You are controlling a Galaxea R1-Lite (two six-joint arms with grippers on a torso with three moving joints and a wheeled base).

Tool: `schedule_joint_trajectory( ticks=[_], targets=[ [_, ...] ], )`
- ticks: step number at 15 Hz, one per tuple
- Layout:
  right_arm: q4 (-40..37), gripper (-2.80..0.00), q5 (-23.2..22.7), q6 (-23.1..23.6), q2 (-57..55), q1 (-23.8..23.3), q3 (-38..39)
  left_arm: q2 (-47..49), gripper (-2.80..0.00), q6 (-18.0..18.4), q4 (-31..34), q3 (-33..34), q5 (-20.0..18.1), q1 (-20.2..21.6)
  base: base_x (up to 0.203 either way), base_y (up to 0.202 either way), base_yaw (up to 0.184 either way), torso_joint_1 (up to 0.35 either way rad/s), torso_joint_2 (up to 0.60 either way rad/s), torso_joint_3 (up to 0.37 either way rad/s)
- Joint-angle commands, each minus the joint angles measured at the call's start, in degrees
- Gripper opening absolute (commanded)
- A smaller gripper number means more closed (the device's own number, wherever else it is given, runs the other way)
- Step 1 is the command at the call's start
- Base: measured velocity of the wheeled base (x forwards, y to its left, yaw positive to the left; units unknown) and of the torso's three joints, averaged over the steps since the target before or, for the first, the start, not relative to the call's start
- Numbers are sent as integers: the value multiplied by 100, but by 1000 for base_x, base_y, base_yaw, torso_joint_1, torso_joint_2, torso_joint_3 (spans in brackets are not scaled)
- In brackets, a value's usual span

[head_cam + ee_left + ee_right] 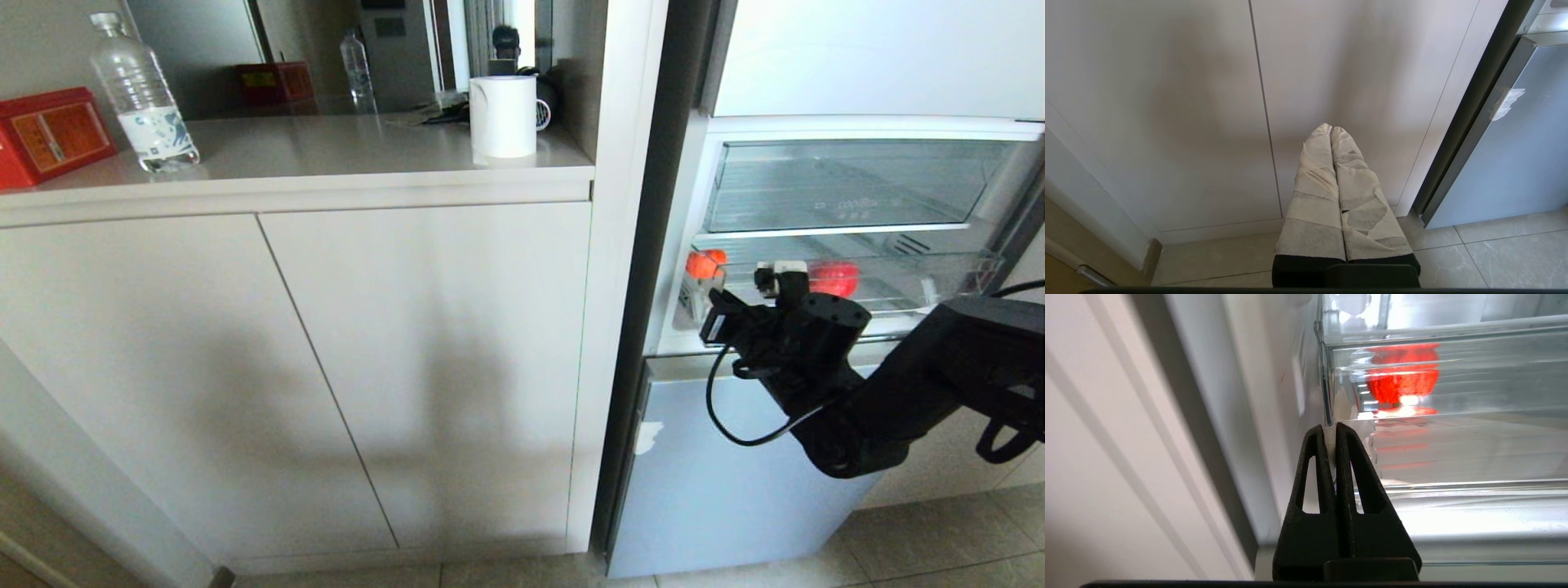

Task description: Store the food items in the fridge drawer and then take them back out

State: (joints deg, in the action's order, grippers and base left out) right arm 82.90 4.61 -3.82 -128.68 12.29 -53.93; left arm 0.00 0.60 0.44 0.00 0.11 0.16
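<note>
Two red tomatoes (704,263) (834,278) sit in the one fridge drawer (939,290), right-centre; both end effectors (1331,428) (1331,130) clenched, the left empty, the right on the drawer's edge.

A water bottle (144,98), a red box (51,135) and a white mug (504,117) stand on the counter (326,155).
</note>
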Motion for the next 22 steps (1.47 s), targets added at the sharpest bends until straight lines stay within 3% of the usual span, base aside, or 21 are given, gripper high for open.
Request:
schedule_joint_trajectory(
  ticks=[1, 6, 7, 8, 19, 22],
  targets=[
    [148, -280, -294, -10, 587, -1, 856, 9, -280, 2, 0, 0, 7, 2, 0, 0, 0, 0, 0, 0],
    [470, -280, -970, -32, 1041, -26, 2254, 9, -280, 2, 0, 0, -2, 2, 0, 0, 0, 0, 0, 0],
    [475, -13, -1053, -37, 1172, -55, 2433, 9, -280, 2, 0, 0, 6, 2, 0, 0, 0, 0, 0, 0],
    [476, 0, -1081, -49, 1256, -83, 2517, 9, -280, 2, 0, 0, -2, 2, 0, 0, 0, 0, 0, 0],
    [477, 0, -1062, -102, 3260, -77, 3959, 9, -280, 2, 0, 0, 6, 2, 0, 0, 0, 0, 0, 0],
    [477, 0, -876, -84, 3358, -86, 4236, 9, -280, 2, 0, 0, 5, 2, 0, 0, 0, 0, 0, 0]
  ],
)
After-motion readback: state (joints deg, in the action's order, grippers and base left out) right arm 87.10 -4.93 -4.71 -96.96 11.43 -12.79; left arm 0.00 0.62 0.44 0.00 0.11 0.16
